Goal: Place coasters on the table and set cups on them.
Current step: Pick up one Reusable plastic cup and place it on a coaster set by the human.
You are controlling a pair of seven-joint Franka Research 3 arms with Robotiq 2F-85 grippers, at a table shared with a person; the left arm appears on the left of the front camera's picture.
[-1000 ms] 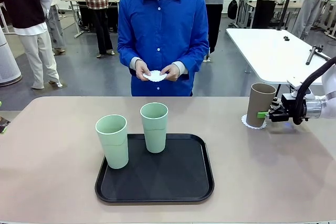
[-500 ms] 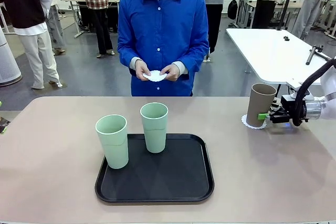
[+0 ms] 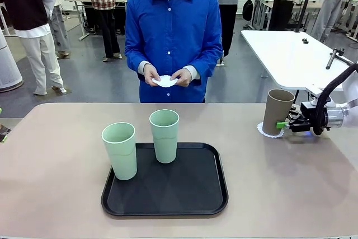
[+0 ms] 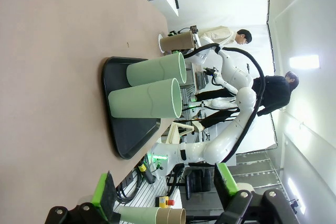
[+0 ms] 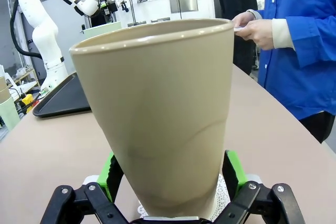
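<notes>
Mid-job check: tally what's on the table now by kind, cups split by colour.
Mint green cups: 2
Brown cup: 1
Coaster, under that cup: 1
Black tray: 1
Total: 5

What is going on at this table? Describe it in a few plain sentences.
The right gripper is open, with its jaws either side of the brown cup. The cup stands on a coaster at the right side of the table. The person across the table holds another coaster in both hands. Two green cups stand on the black tray.
</notes>
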